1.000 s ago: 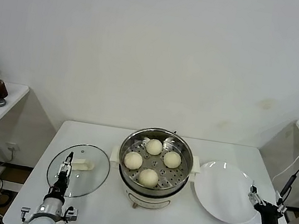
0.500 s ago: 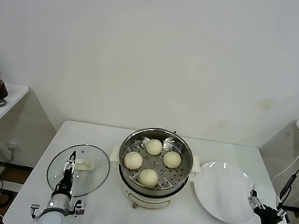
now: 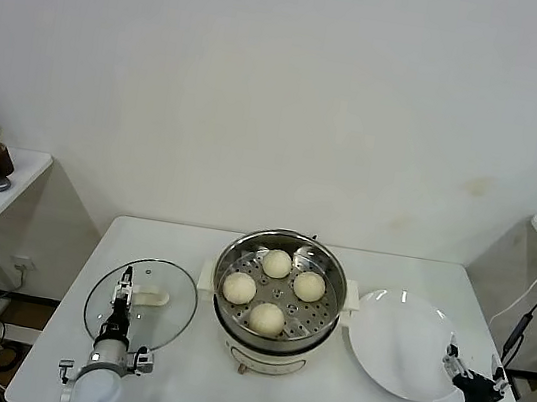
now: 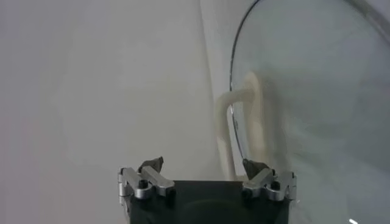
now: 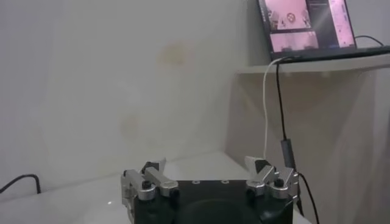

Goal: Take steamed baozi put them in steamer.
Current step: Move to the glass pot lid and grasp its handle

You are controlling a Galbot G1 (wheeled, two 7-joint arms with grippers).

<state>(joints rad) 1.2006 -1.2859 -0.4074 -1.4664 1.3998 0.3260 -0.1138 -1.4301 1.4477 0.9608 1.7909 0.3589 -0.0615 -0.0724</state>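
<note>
The steel steamer (image 3: 273, 335) stands on its cream base in the middle of the table. Several cream-white baozi lie on its perforated tray, one at the back (image 3: 277, 263), one at the left (image 3: 239, 287) and one at the front (image 3: 267, 318). My left gripper (image 3: 119, 302) is open and empty, low at the front left over the glass lid (image 3: 157, 322); in the left wrist view (image 4: 203, 168) it points at the lid's white handle (image 4: 239, 119). My right gripper (image 3: 470, 373) is open and empty at the front right corner, beside the white plate; it also shows in the right wrist view (image 5: 210, 170).
An empty flat white plate (image 3: 399, 344) lies right of the steamer. A side table (image 3: 7, 192) with a mouse and a cup stands far left. A shelf with a screen (image 5: 304, 24) and hanging cables (image 3: 524, 320) is at the right.
Both arms have come down slightly, the left also shifting a little near the lid's handle. The baozi, steamer, lid and plate have not moved.
</note>
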